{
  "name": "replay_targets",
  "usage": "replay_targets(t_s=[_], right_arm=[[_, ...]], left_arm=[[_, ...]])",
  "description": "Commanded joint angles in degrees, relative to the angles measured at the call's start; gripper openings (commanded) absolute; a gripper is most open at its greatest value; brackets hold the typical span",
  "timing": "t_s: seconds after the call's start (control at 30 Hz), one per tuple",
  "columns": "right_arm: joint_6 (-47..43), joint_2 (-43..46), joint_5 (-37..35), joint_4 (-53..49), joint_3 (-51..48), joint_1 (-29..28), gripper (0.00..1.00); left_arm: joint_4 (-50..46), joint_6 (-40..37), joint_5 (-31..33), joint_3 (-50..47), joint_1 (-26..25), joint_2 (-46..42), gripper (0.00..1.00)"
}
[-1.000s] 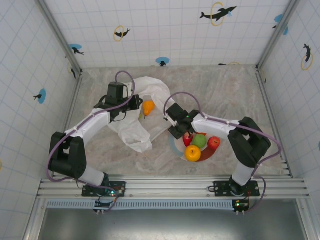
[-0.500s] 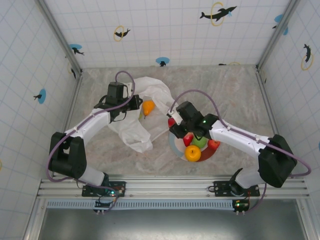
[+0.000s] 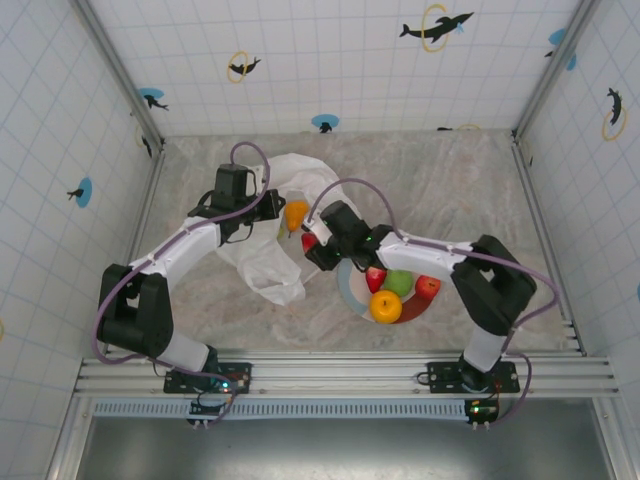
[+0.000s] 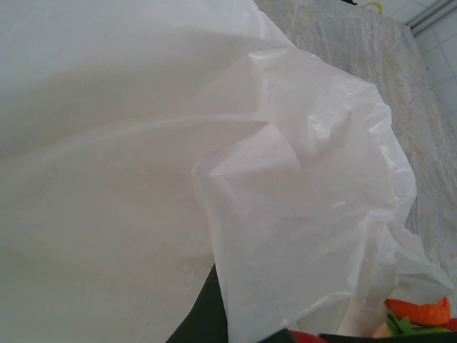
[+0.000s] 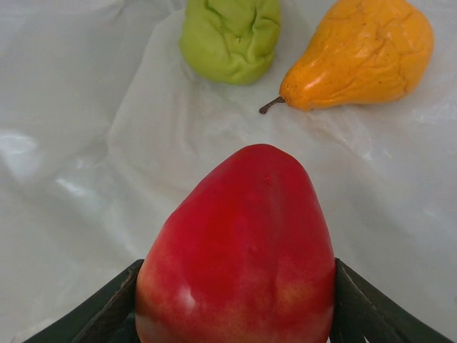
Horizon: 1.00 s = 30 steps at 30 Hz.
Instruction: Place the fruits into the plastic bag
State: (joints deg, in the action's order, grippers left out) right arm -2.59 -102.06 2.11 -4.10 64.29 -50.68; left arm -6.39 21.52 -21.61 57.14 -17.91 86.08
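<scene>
Right arm outstretched (fruit between fingers)

The top camera is looking down from high above the plastic bag; both wrist cameras are facing it closely, sharing its white film.

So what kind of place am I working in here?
Likely a lab robot test cell: grid-patterned walls with dolphin stickers box in a marble-look table, arms bolted to an aluminium rail.
</scene>
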Motion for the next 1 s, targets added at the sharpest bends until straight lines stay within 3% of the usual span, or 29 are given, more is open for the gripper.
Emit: replay_targets(t_s=[0.0,0.27,0.6,0.97], right_arm=[[-1.37,-4.24,-4.34,4.88,4.47,-0.50,0.51],[1.27,-12.50,-11.53,10.17,9.20,0.18,0.50],[5.47,-19.27,-14.84,15.47,14.21,1.14,0.51],[14.43,-22.73,-11.22,27.46,14.93,1.53,0.53]], left_arm=[[-0.42,0.79,-0.18,1.33,-0.02,-0.66,0.00],[-0.17,0.80,-0.51,1.20,-0.05,-0.74,0.00],[0.19,1.01,-1.10,1.08,0.02,-0.74,0.00],[0.46,1.51,-1.64,0.87,-0.01,-0.31,0.00]])
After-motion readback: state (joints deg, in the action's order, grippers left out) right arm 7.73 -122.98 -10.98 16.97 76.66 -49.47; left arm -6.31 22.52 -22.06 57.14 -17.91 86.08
